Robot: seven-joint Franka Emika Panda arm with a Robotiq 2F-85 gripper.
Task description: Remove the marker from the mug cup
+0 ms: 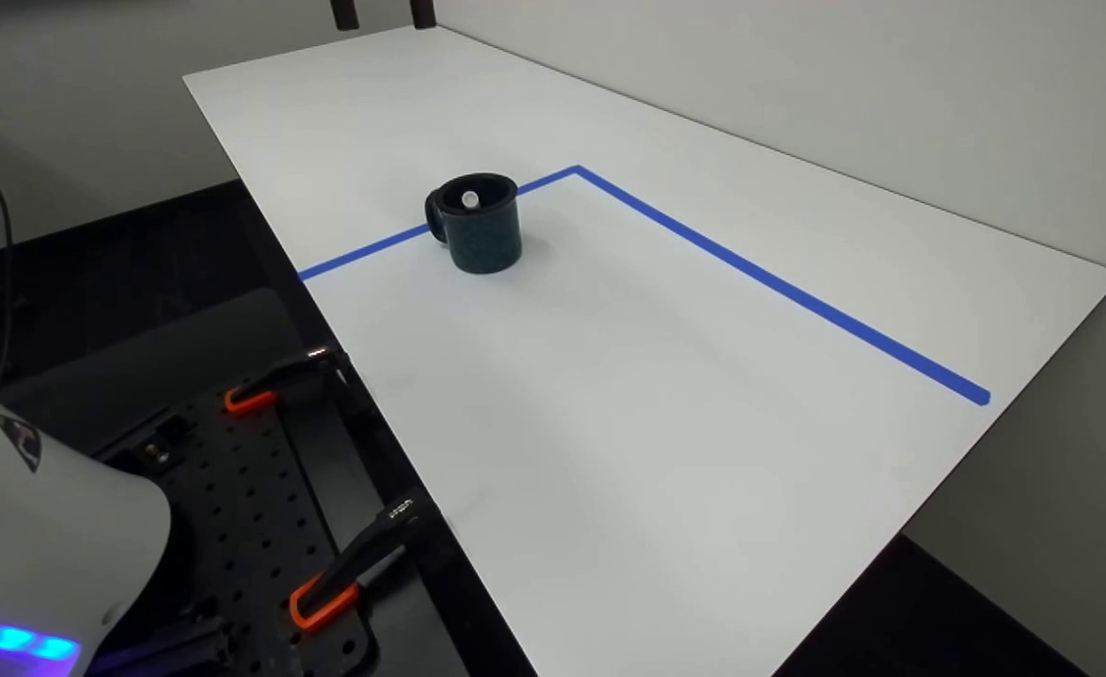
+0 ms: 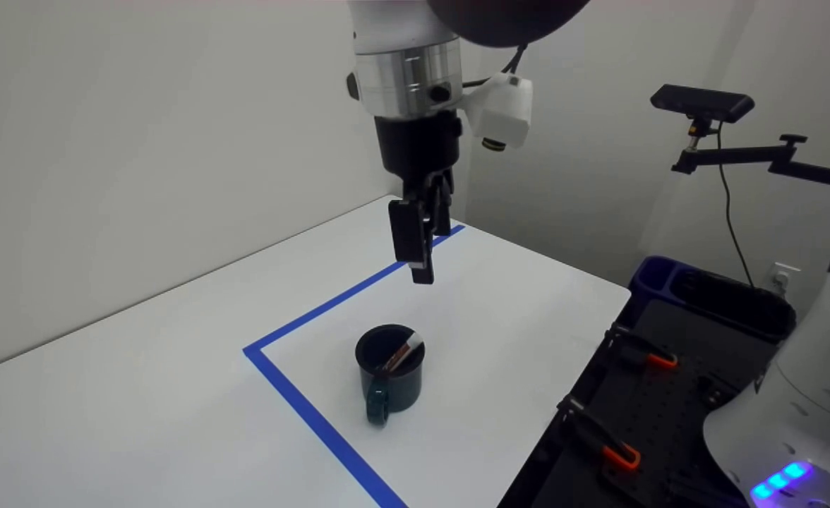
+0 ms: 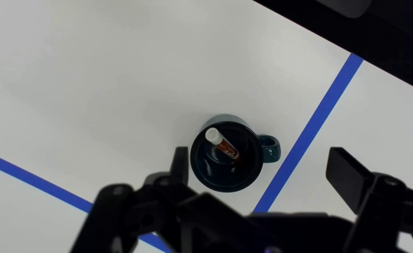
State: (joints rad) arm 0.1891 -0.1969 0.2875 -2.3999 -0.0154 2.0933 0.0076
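The dark teal mug cup (image 1: pixel 487 243) stands upright on the white table, also in an exterior view (image 2: pixel 402 389) and in the wrist view (image 3: pixel 216 177). The marker (image 3: pixel 227 147), with a white end and a reddish-brown label, leans inside the mug, white end up near the rim; both exterior views show it (image 1: pixel 470 199) (image 2: pixel 402 354). Its lower end is hidden in the mug. My gripper (image 2: pixel 422 243) is open and empty, well above the table. In the wrist view its fingers (image 3: pixel 257 160) are wide apart, with the mug appearing nearer the left finger. Its fingertips (image 1: pixel 384 14) show at an exterior view's top edge.
Blue tape (image 1: pixel 779 287) marks lines on the white table (image 1: pixel 666 470). A wall (image 1: pixel 845 113) runs along the table's far side. Orange-and-black clamps (image 1: pixel 323 602) sit at the table edge by the robot base (image 1: pixel 45 508). A camera on a stand (image 2: pixel 702 104) is behind.
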